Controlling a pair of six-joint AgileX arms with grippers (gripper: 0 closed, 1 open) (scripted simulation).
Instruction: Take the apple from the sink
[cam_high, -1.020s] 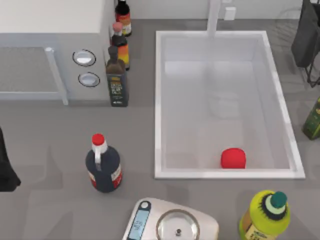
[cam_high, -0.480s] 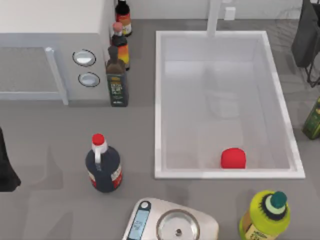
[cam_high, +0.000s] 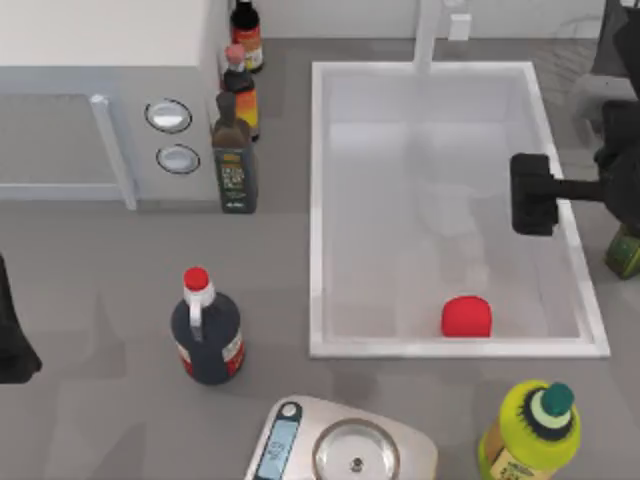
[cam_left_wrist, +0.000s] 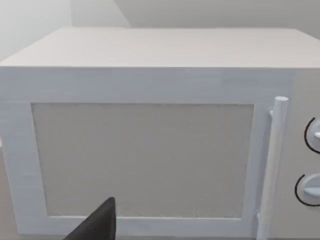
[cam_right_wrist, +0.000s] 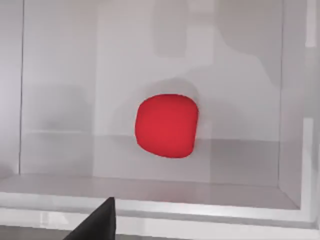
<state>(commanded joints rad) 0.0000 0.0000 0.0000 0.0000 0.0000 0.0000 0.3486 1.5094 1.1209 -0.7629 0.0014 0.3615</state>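
Apple (cam_high: 467, 316) sits on the sink (cam_high: 318, 200) floor, about midway across, close to the near wall but apart from the right wall; the rest of the floor is bare. Apple is a smooth matte red lump, rounded top, flattish base; in my right wrist view (cam_right_wrist: 167, 126) it's dead centre against the pale grey floor. Sink is a white rectangular basin with a raised flat rim, white faucet post (cam_high: 428, 35) at the far rim. My right gripper (cam_high: 532, 194) is over the sink's right side, just inside the right rim, well apart from the apple and farther back; can't tell if its fingers are apart or together. Open air between it and the apple. Near rim outside: green bottle (cam_high: 530, 430) at the desk's near-right, scale (cam_high: 345, 445) at the near edge, dark red-capped bottle (cam_high: 206, 330) left of the sink. Microwave (cam_high: 100, 90) at the far-left corner. My left arm (cam_high: 12, 335) is parked at the left edge, facing the microwave door (cam_left_wrist: 142, 160).
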